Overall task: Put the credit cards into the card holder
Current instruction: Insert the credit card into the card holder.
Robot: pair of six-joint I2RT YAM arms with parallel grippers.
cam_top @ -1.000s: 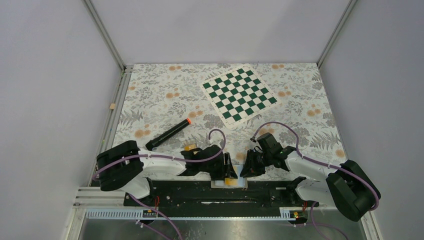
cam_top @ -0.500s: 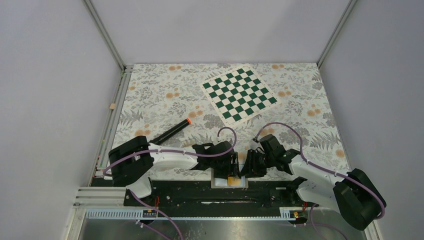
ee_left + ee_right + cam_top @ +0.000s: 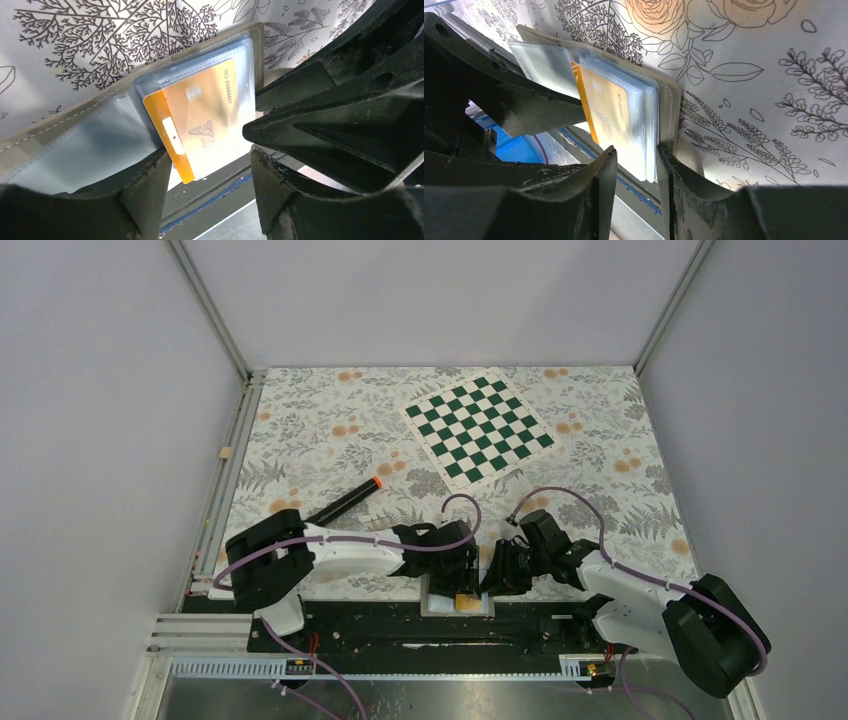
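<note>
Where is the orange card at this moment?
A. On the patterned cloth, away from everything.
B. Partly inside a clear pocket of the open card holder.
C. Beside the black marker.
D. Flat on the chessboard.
B: the orange card sits partly under a clear pocket of the open card holder, with one end sticking out.

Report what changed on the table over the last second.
The left arm swung in toward the middle, shifting the left end effector slightly over the card holder. Less of the orange card shows from above, so it seems pushed deeper into its pocket. Nothing was visibly taken hold of or let go. The card holder, right end effector, marker and chessboard stayed put.
</note>
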